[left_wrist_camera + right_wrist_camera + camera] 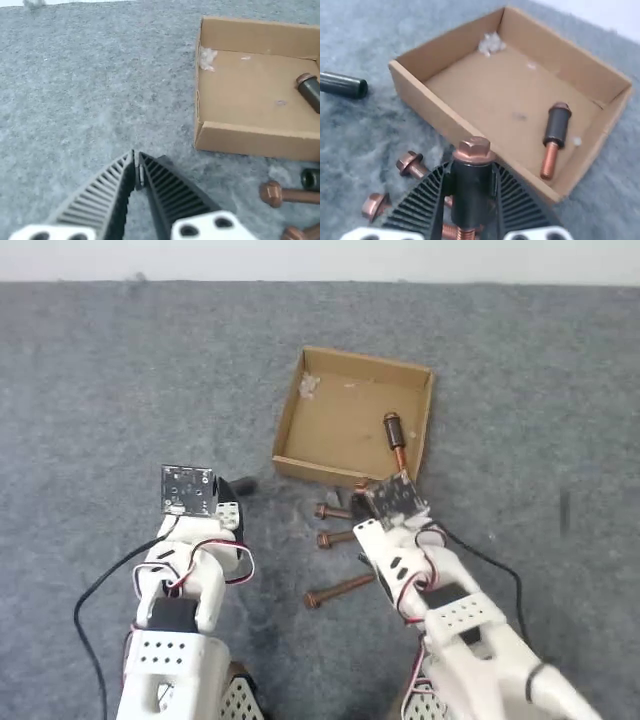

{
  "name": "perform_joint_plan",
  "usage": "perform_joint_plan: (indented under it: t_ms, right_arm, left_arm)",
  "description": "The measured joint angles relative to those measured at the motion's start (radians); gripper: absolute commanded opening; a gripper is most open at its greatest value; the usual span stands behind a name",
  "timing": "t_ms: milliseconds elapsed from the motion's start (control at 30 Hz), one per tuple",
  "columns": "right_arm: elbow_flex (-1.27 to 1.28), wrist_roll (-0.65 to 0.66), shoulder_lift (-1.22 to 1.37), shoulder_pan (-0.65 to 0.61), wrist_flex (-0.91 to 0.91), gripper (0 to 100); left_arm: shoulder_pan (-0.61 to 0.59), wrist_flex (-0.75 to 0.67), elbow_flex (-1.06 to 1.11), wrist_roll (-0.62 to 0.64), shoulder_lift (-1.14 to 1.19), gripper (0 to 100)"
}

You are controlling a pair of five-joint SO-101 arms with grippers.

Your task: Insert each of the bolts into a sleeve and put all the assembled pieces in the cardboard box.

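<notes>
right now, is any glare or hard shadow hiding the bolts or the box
High view: even light, only soft shadows beside the loose bolts. Left wrist view: the cardboard box is evenly lit, no glare. Right wrist view: mild sheen on the sleeved bolt held in the right tool, nothing hidden.

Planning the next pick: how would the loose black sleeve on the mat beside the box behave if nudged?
The sleeve is a smooth cylinder lying on its side, so it would probably roll if pushed across its axis, though the fuzzy mat may damp that. It looks rigid, so it likely keeps its shape when squeezed.
</notes>
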Motion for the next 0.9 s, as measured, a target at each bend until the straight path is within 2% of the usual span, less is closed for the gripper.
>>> perform_joint_plan:
  t_ms: [133,300,500,567,667,900]
  right_arm:
    - [-0.126,0.000,-0.069,0.037,0.307,0.6]
    - [-0.305,-0.002,-0.006,0.086,0.489,0.6]
    - [-0.580,-0.029,0.285,0.141,0.640,0.6]
    - [-0.690,-0.037,0.396,0.160,0.700,0.6]
    - [-0.862,-0.075,0.535,0.183,0.789,0.6]
    - [-1.280,-0.103,0.816,0.195,0.973,0.6]
  left_arm:
    - [-0.038,0.000,0.000,-0.018,0.000,6]
    - [-0.055,0.032,0.002,-0.057,0.000,8]
    - [-0.052,0.038,0.002,-0.178,0.000,8]
    - [-0.052,0.038,0.002,-0.180,0.000,7]
    - [-0.052,0.038,0.002,-0.180,0.000,1]
    - [-0.052,0.038,0.002,-0.180,0.000,1]
